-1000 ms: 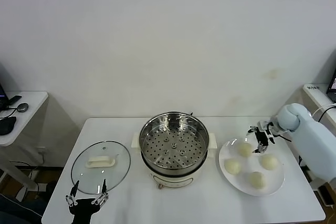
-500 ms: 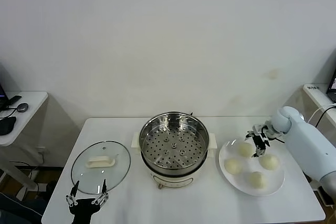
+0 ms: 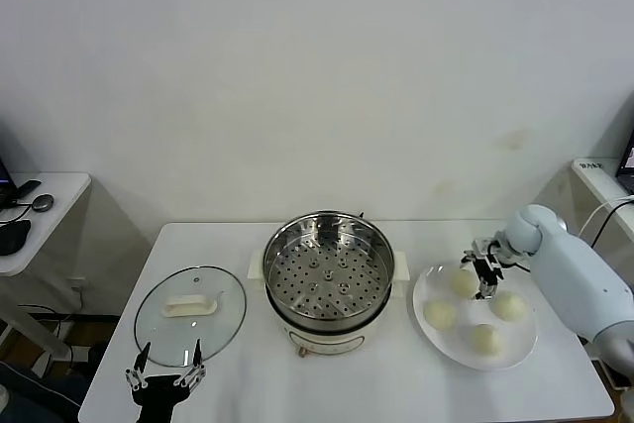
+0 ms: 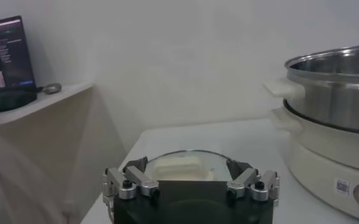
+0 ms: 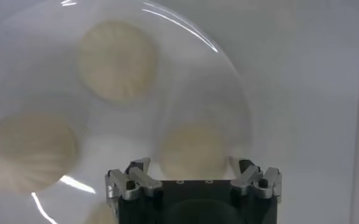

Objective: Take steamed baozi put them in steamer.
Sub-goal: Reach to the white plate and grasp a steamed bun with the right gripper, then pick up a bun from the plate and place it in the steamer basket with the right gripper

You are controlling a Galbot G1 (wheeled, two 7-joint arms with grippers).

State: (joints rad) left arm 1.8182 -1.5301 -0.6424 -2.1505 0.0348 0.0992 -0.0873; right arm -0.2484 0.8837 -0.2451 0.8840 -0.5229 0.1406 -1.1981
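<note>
No transfer is done: the steamer (image 3: 328, 279), centre of the head view, holds only its bare perforated tray. All four baozi (image 3: 463, 282) sit on the plate (image 3: 428, 289) at lower right. The right gripper (image 3: 482, 266) hovers over the rearmost baozi, fingers spread wide, gripping nothing. The left gripper (image 3: 163, 377) waits at lower left near the lid (image 3: 190, 314), also wide and empty. All four placements remain.

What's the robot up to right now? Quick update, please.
Right gripper open over rear baozi on plate. Left gripper open, parked by lid. Steamer empty.
</note>
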